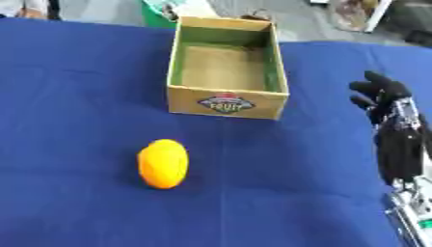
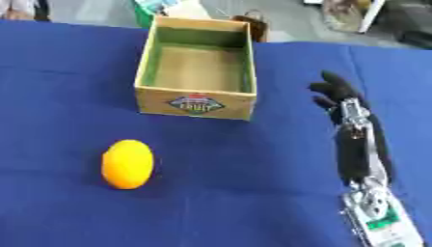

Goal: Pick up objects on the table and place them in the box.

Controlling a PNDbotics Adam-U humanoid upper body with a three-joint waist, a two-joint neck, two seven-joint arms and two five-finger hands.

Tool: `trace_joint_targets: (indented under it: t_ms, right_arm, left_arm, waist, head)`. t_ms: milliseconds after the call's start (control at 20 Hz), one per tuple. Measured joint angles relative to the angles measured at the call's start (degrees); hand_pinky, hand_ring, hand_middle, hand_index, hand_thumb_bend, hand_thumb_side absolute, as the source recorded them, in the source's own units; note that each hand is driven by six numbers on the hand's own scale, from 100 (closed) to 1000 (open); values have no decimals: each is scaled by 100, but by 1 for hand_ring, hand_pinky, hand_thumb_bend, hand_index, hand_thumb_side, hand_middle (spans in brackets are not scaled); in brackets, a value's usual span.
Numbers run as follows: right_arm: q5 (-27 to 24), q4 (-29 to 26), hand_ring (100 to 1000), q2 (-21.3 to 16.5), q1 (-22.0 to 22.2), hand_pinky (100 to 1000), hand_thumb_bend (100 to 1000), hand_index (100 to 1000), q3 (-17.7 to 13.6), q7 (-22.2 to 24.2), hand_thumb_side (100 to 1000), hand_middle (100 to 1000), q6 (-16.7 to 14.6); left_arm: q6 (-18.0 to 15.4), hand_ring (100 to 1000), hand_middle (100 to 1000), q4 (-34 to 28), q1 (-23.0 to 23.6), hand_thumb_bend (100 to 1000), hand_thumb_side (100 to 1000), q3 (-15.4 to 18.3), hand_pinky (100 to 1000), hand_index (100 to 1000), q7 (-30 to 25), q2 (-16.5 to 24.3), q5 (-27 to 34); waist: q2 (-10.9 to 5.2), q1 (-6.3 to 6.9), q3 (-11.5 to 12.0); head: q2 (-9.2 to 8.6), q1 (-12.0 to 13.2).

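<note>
Right hand hovers over the blue cloth, empty; orange fruit lies apart from the box.

The right hand [image 2: 336, 96] reaches in from the lower right, its dark fingers extended and spread open; it holds nothing. Left of it stands the open cardboard box [image 2: 195, 103], with a printed label that reads FRUIT. The orange fruit [image 1: 163, 163] lies on the tablecloth [image 1: 76, 96], nearer than the box.
</note>
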Motion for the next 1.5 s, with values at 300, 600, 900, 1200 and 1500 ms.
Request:
trace_joint_targets:
  t_ms: [300,600,900,1200,1500]
  right_arm:
    - [0,0,879,3,0,865,100,869,0,2,1000,695,2]
    - [1,0,878,7,1,866,100,868,0,11,1000,693,12]
    - [1,0,877,8,1,864,100,867,0,9,1000,692,17]
    - [-25,0,875,10,-81,863,100,866,11,12,1000,691,15]
    - [-67,0,875,10,-80,862,100,866,18,20,1000,690,22]
  left_arm:
    - [-1,357,476,0,0,100,772,0,458,538,-1,0,0]
    - [-4,358,477,0,-1,100,768,-1,459,540,-5,1,-1]
    - [-1,366,484,0,-43,100,749,-7,458,549,-40,52,-1]
    - [-33,379,495,6,-367,100,715,-207,461,562,-131,479,-104]
    - [-131,434,537,113,-605,100,605,-447,484,617,-310,1113,-486]
  waist:
    - [3,0,0]
    - [11,1,5]
    - [9,4,13]
    - [-157,91,22]
    - [-220,97,20]
  head:
    - [0,28]
    - [0,35]
    - [6,34]
    - [168,25]
    - [186,-128]
